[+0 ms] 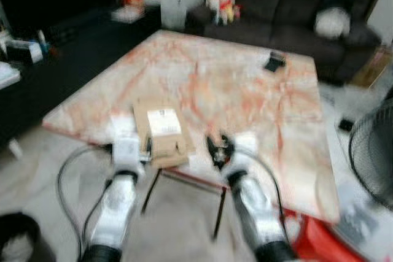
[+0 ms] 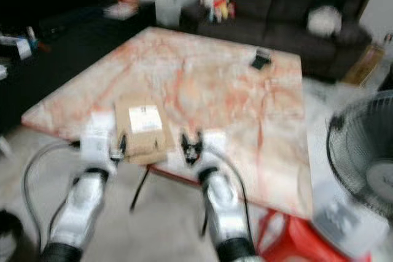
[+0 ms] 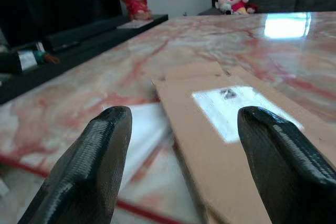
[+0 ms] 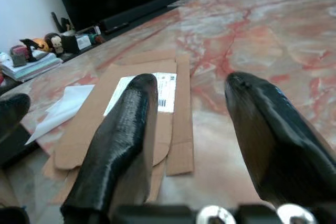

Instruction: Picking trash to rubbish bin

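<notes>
Between the two grippers, at the near edge of the marble table (image 1: 258, 90), lies the flattened cardboard piece (image 1: 161, 133); it sits just ahead of the left gripper (image 3: 181, 166), whose fingers stand wide apart, and off to the left of the equally open right gripper (image 4: 191, 135); its long axis runs away from the robot; the left arm looks nearer; tan, creased, thin, it bears a white label (image 1: 163, 121), with a white paper scrap (image 3: 142, 129) just beside it.

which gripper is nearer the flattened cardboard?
Left. The left gripper sits right at the near left edge of the flattened cardboard, fingers open. The right gripper hovers open off its right side, a gap of marble table between.
</notes>
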Motion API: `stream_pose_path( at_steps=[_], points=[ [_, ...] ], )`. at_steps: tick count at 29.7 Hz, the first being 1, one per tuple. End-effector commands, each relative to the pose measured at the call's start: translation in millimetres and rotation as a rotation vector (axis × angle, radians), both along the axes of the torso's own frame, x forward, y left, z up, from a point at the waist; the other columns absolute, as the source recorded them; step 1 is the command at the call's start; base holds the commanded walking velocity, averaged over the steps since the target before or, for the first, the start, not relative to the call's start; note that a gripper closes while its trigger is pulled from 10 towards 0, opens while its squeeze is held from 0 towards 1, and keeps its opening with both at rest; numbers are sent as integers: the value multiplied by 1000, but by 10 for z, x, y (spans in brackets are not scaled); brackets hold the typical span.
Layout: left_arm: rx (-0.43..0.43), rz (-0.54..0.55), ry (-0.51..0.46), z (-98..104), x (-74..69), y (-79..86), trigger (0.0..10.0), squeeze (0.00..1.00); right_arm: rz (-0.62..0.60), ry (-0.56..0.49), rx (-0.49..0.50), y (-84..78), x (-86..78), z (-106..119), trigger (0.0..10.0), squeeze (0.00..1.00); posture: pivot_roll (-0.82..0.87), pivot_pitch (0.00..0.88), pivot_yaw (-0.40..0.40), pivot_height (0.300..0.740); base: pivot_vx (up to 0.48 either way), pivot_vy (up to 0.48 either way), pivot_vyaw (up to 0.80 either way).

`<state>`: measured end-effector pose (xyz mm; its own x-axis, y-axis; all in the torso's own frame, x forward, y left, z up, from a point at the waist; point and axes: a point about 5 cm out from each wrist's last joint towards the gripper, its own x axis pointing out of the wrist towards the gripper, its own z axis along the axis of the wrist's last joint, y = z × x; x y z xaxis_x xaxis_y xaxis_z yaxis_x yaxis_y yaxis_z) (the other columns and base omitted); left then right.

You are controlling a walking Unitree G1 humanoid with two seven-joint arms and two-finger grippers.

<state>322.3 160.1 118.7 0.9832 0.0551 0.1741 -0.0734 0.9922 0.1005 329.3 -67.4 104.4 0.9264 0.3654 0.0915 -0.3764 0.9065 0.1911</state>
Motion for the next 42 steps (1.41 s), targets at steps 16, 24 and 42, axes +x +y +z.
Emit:
stream_pose_path(
  at_steps=[16, 24, 42],
  points=[
    [-23, -28, -30, 42, -131, -135, 10000, 0, -10, 2, 8, -90, -7, -19, 10000, 0, 22, 60, -39, 740, 0, 0, 0],
    [-99, -6, 58, -112, -129, -107, 10000, 0, 2, 4, 8, -81, -10, -24, 10000, 0, 20, 59, -37, 740, 0, 0, 0],
    [-352, -115, 143, -342, -324, -116, 10000, 0, 36, 2, -10, -69, -32, -50, 10000, 0, 21, 65, -53, 740, 0, 0, 0]
  ],
)
